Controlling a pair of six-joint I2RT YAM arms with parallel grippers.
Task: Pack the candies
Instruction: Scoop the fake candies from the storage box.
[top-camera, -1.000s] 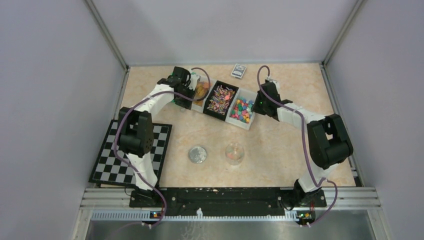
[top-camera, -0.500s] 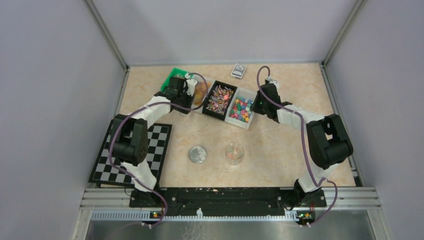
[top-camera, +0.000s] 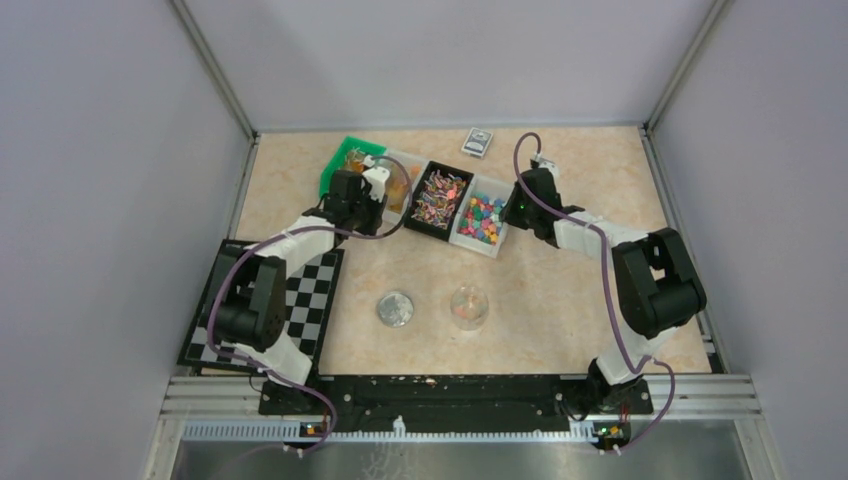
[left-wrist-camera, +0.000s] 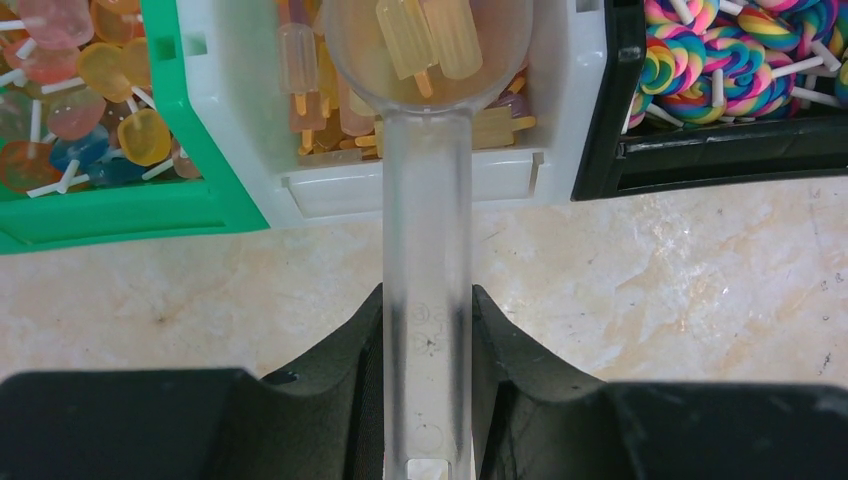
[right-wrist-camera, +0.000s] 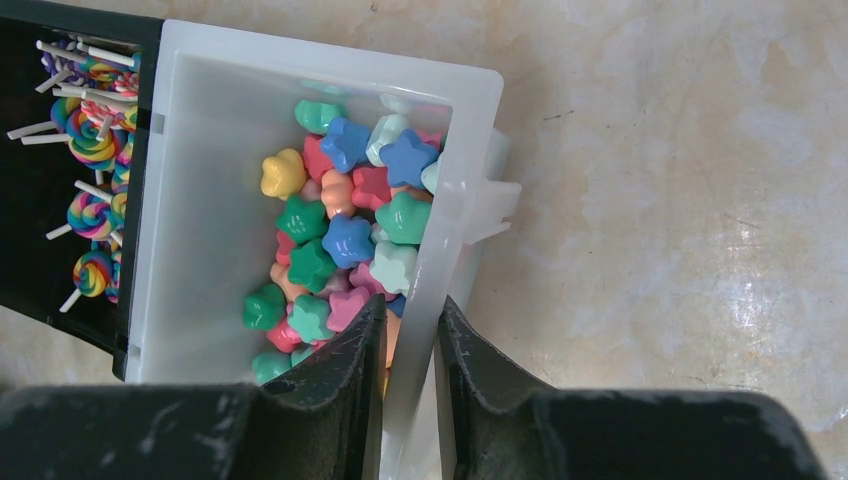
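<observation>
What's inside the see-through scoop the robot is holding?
Two pale orange ice-lolly candies lie in the scoop, gripped by the left claw. Its far edge is out of view.

The candies (left-wrist-camera: 440, 35) in the clear scoop (left-wrist-camera: 428, 230) are pale orange. The white bin (left-wrist-camera: 300, 190) holds more orange. The green bin (left-wrist-camera: 120, 215) has pink, yellow and orange ones. The black bin (left-wrist-camera: 700, 160) has rainbow-swirl lollipops (left-wrist-camera: 720, 60). Stars (right-wrist-camera: 345, 240) in the white tub (right-wrist-camera: 200, 200) are blue, green, pink and yellow. The tabletop (top-camera: 560, 290) is beige marble, and the mat (top-camera: 325, 300) has black-and-white checks.
</observation>
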